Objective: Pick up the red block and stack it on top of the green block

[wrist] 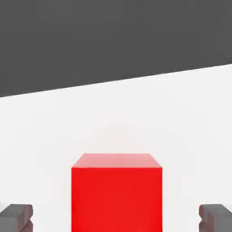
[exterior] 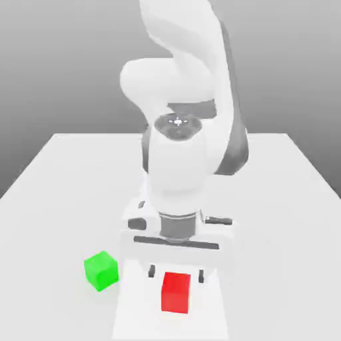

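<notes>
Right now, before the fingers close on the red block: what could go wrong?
1. The gripper is open with its fingertips well clear of the red block on both sides; if the block sits off-centre between them, closing may nudge or twist it rather than seat it squarely.
2. The green block lies close by, toward the exterior view's left; a low carry could knock it off its spot.

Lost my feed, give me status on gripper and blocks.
Gripper open, straddling red block. Block on table, not gripped. Green block apart, top clear.
</notes>
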Robot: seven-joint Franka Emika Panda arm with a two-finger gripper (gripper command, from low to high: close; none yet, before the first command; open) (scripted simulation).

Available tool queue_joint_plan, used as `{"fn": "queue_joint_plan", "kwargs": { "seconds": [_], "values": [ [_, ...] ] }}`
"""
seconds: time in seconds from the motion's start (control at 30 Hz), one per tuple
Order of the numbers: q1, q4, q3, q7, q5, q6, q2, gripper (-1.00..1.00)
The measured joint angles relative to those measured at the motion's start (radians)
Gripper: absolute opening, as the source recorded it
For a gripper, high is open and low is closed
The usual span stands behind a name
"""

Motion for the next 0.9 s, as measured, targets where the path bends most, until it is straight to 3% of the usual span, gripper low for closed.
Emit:
{"fn": "queue_joint_plan", "kwargs": {
  "seconds": [0.03,0.27,0.47,0.77,0.9],
  "values": [
    [0.003,0.003,-0.003,0.003,-0.003,0.018,0.021,-1.0],
    [0.002,0.002,-0.003,0.004,-0.005,0.016,0.018,-1.0],
    [-0.01,-0.028,0.007,-0.01,0.025,-0.145,-0.174,-1.0],
    [-0.271,-0.151,-0.106,0.298,0.018,-0.236,-0.388,-1.0],
    [-0.287,-0.161,-0.121,0.323,0.033,-0.139,-0.301,-1.0]
  ]
}}
